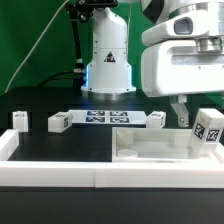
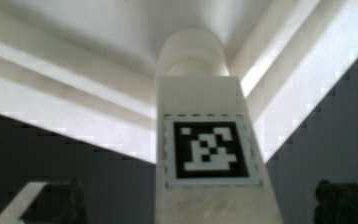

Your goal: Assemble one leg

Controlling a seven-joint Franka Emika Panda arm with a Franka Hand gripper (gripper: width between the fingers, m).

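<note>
The leg (image 2: 206,120), a white peg with a black-and-white tag, lies straight between my fingers in the wrist view, its far end pointing into a corner of the white panel (image 2: 87,70). My gripper (image 2: 194,205) is open: both dark fingertips (image 2: 44,200) stand off the leg's sides with a gap on each side. In the exterior view the leg (image 1: 208,128) sits tilted at the right end of the panel (image 1: 150,148), under my gripper (image 1: 198,118). One finger (image 1: 183,112) shows beside it; the other is hidden.
Three more tagged legs (image 1: 57,122), (image 1: 19,120), (image 1: 156,120) lie on the black table. The marker board (image 1: 100,118) lies in front of the robot base (image 1: 107,60). A white border rail (image 1: 60,172) runs along the front.
</note>
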